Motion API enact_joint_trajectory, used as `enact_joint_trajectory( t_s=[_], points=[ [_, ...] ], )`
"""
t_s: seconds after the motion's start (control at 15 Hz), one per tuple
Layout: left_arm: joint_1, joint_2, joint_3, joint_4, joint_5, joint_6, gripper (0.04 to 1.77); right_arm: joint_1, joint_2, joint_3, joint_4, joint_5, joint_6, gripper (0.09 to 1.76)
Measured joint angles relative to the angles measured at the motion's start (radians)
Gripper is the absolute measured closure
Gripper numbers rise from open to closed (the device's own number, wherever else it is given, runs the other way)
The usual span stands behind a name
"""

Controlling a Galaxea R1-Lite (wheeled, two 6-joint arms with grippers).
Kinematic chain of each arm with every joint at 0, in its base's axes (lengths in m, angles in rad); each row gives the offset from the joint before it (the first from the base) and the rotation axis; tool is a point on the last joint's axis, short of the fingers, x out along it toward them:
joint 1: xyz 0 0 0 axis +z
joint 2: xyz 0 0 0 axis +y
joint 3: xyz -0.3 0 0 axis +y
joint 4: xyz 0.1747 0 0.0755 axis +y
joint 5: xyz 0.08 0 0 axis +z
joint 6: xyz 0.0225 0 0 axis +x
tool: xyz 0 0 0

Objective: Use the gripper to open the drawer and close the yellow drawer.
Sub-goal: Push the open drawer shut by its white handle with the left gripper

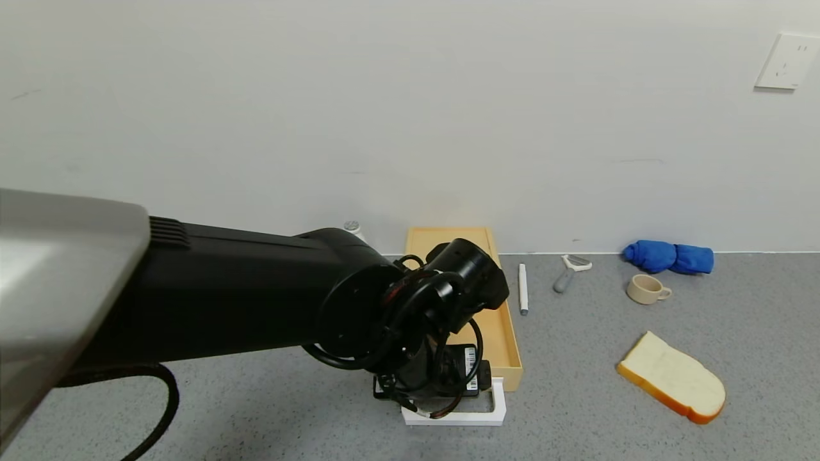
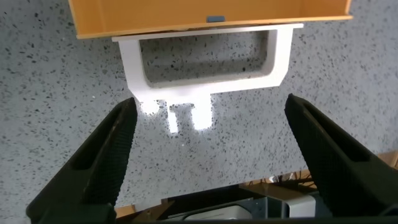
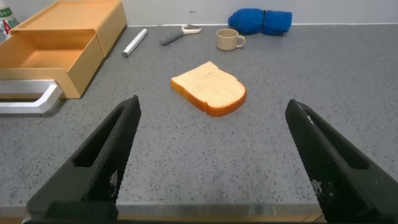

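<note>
The tan-yellow drawer (image 1: 503, 333) stands against the wall with its tray slid out toward me. Its white loop handle (image 1: 494, 415) lies on the grey table. My left gripper (image 1: 442, 384) hangs over the tray's front end, just above the handle. In the left wrist view the gripper (image 2: 208, 155) is open and empty. The handle (image 2: 205, 90) and the tray's front (image 2: 205, 15) lie just beyond its fingertips, untouched. My right gripper (image 3: 211, 162) is open and empty, well above the table. From there the open drawer (image 3: 68, 43) shows far off to one side.
A bread slice (image 1: 672, 378) lies on the table at the right, and also shows in the right wrist view (image 3: 209, 88). A white pen (image 1: 523, 288), a peeler (image 1: 570, 272), a beige mug (image 1: 646, 289) and a blue cloth (image 1: 669, 257) lie near the wall. A small bottle (image 1: 351, 227) stands behind my left arm.
</note>
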Motion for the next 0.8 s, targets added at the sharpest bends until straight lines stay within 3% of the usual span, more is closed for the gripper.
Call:
enact_joint_trajectory(
  t_s=[0.47, 0.8],
  points=[
    [-0.022, 0.119, -0.070, 0.003, 0.090, -0.029, 0.09, 0.000, 0.000, 0.000, 0.000, 0.000, 0.000, 0.14],
    [-0.030, 0.162, -0.104, 0.005, 0.115, -0.041, 0.09, 0.000, 0.000, 0.000, 0.000, 0.000, 0.000, 0.14]
  ],
)
